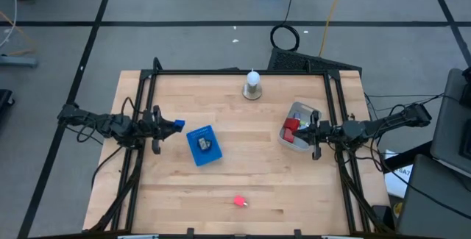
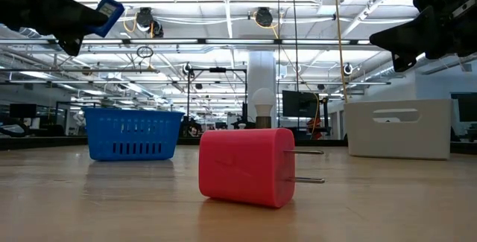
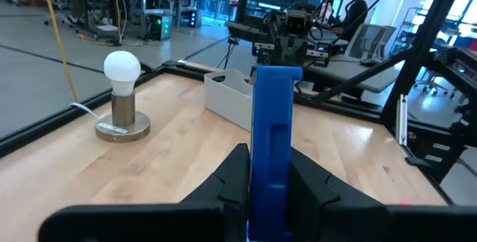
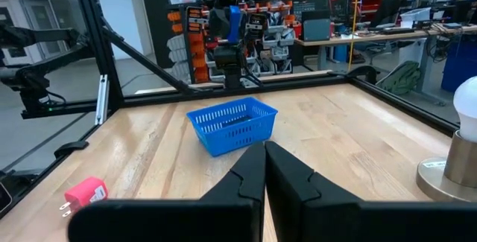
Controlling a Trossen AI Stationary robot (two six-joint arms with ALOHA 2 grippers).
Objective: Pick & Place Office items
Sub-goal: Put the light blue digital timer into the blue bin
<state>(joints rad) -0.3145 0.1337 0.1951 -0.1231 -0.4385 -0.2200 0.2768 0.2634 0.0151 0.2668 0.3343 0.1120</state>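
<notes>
My left gripper (image 1: 168, 126) is shut on a blue block (image 3: 270, 123), held high above the table's left part, just left of the blue basket (image 1: 204, 145). The block also shows in the low view (image 2: 109, 13). A dark piece (image 1: 205, 145) lies in the basket. A red plug (image 1: 240, 201) lies on its side near the front edge, its prongs level (image 2: 305, 166). Red pieces (image 1: 291, 129) lie in the grey container (image 1: 300, 110). My right gripper (image 4: 264, 171) is shut and empty, raised at the container's right rim (image 1: 315, 132). My left gripper pinches the blue block's lower part (image 3: 268, 190) between its two fingers (image 3: 232, 176). The fingers lie level and point toward the table's right. The block sticks out past the fingertips and is lifted clear of the table.
A light bulb on a round stand (image 1: 252, 86) stands at the far middle. A dark frame (image 1: 235, 72) runs along the table's far and side edges. Bare wood lies between basket, container and plug. People and desks show beyond the table.
</notes>
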